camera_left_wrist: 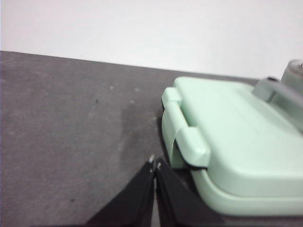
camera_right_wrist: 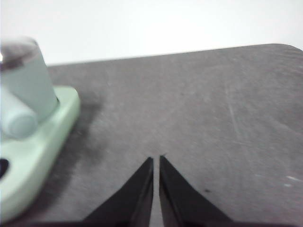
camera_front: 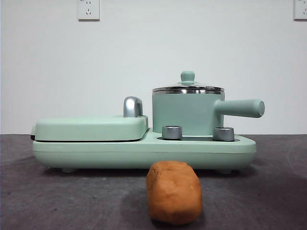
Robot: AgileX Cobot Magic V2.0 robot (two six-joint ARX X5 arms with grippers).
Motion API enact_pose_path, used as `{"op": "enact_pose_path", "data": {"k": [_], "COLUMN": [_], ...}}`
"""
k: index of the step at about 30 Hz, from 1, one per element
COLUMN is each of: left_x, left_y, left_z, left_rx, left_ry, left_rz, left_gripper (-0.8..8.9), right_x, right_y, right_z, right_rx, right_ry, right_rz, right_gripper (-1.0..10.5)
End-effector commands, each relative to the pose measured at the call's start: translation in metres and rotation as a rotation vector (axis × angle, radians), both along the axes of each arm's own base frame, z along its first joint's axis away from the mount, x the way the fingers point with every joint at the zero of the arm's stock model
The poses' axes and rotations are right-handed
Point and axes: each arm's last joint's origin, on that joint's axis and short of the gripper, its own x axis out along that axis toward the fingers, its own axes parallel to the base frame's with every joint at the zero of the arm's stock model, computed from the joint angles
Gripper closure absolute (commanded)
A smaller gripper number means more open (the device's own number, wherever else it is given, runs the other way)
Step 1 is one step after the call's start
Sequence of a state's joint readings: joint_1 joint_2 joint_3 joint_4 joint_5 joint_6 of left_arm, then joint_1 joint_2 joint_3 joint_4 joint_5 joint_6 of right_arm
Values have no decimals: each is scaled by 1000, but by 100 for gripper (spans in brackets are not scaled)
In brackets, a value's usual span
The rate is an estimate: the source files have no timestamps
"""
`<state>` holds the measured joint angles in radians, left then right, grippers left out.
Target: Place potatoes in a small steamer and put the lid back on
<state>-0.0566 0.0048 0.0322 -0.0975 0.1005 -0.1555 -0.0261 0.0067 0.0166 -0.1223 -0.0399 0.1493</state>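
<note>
The orange-brown potato lies on the dark table in front of the appliance. The small mint-green steamer stands on the right half of the base, its side handle pointing right. The glass lid with its green knob sits on the steamer. The steamer also shows blurred in the right wrist view. My left gripper is shut and empty above the table beside the grill end of the appliance. My right gripper is shut and empty over bare table, apart from the steamer end. Neither gripper shows in the front view.
The steamer stands on a mint-green appliance base with two steel knobs. A flat hinged grill plate with a chrome handle fills its left half and shows in the left wrist view. A white wall stands behind.
</note>
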Motion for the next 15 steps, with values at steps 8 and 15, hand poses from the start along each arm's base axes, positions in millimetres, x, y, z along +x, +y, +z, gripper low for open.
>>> {"op": "enact_pose_path", "data": {"k": [8,15], "left_x": [-6,-1], "left_y": [-2,-8], "left_z": [45,99], "left_rx": [-159,-158], "left_ry": [-20,72], "left_rz": [-13,-121], "left_gripper": [804,804], "right_x": [-9,-21], "right_y": [4,7], "right_z": [48,110], "right_rx": [218,226], "right_ry": [-33,12], "right_rz": [100,204], "right_gripper": [933,933]}}
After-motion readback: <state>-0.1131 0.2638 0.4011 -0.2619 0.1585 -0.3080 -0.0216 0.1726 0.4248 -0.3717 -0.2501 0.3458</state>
